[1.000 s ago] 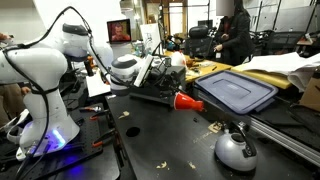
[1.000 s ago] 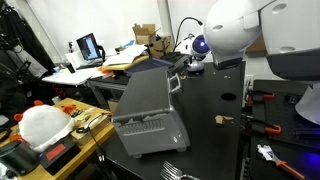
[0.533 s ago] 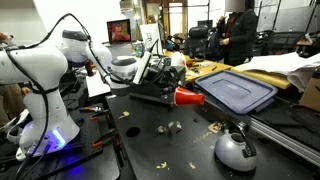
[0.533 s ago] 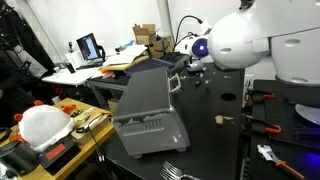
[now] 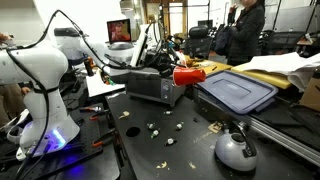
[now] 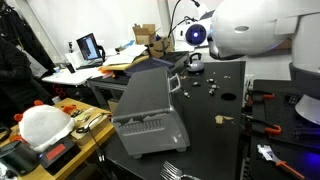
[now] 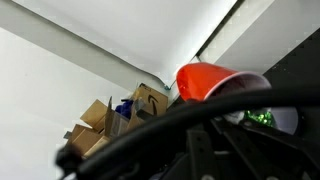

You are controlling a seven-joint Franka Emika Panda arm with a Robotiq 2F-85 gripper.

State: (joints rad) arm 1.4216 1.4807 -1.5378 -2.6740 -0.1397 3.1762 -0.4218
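Note:
My gripper [image 5: 171, 70] is shut on a red cup [image 5: 188, 75] and holds it on its side in the air, just above a grey toaster-like appliance [image 5: 150, 86] on the black table [image 5: 190, 160]. Several small light pieces [image 5: 168, 140] lie scattered on the table in front of the appliance. In the wrist view the red cup [image 7: 215, 80] fills the middle and a thick black cable hides my fingers. The appliance [image 6: 148, 112] and a few pieces [image 6: 198, 83] also show in an exterior view, below my wrist [image 6: 195, 60].
A blue bin lid [image 5: 238, 90] lies beside the cup. A grey rounded kettle-like object [image 5: 235, 150] stands near the table's front. A person [image 5: 243, 30] stands at the back. Cardboard boxes [image 6: 148, 38], a screen [image 6: 88, 47] and a white bundle [image 6: 42, 125] crowd a side bench.
The red cup has risen to above the appliance. The appliance has not moved. Small pieces have fallen and spread over the table.

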